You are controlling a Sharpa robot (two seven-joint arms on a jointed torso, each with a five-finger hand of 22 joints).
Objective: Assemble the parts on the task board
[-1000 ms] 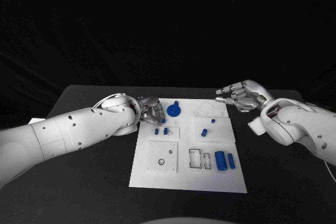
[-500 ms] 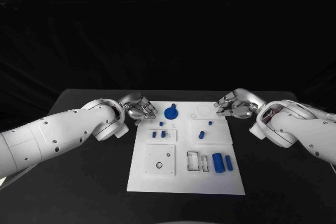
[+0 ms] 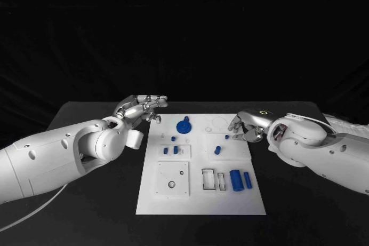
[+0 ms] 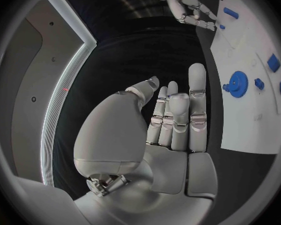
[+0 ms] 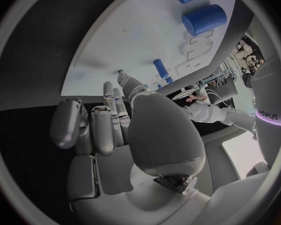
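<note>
Hovering at the far corners of the task board, both hands hold nothing: the left hand is raised off the board's far left corner with its fingers stretched and apart, and the right hand sits low at the far right edge with fingers loosely bent, the tips in view of the head camera. The nearest loose part to the right hand looks to be the tiny blue peg, lying just inboard of it. The blue gear stands inboard of the left hand. Two larger blue cylinders lie side by side nearer the robot, well apart from both hands.
</note>
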